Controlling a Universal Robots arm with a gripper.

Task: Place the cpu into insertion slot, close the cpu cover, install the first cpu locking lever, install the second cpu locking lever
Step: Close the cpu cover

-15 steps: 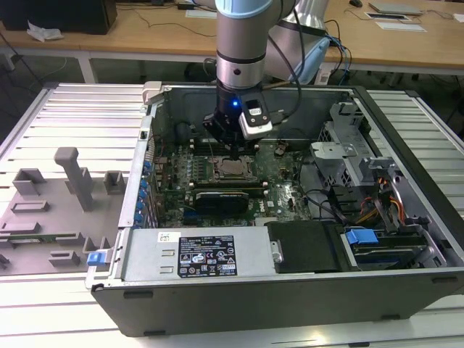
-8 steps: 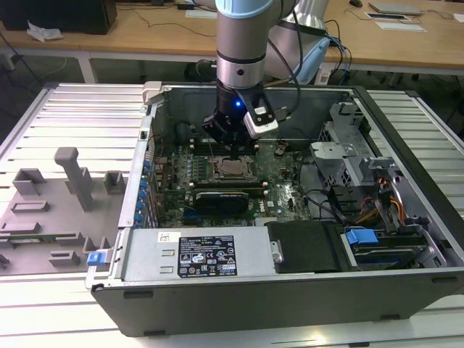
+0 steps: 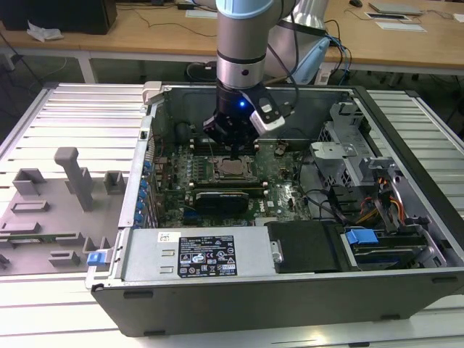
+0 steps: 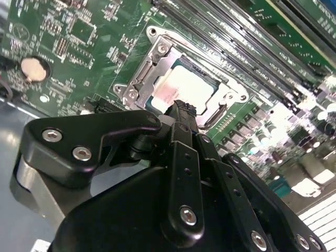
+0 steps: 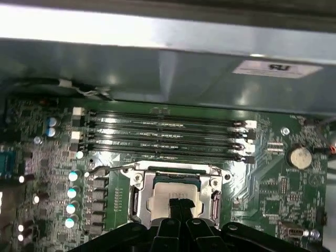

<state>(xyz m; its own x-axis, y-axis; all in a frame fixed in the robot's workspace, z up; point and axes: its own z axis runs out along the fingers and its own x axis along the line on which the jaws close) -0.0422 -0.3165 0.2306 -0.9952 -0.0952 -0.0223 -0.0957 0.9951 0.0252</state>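
Cpu [image 5: 176, 188]: judged light, stiff, fragile; best held by its edges. Seated in the insertion slot [image 5: 134, 202], with a black block [image 3: 228, 194] at its 6 o'clock in the exterior view. Gripper [image 5: 178, 206]: jaws clenched, empty, just above.

Exterior view overlooks the case [image 3: 290, 301] from above; both wrist views closely face the insertion slot [image 4: 150, 72] [image 5: 137, 198].

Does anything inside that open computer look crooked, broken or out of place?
Nothing stands out. The cpu lies square in the window of the cover, which looks flat, and the shut fingers point down at the cpu.
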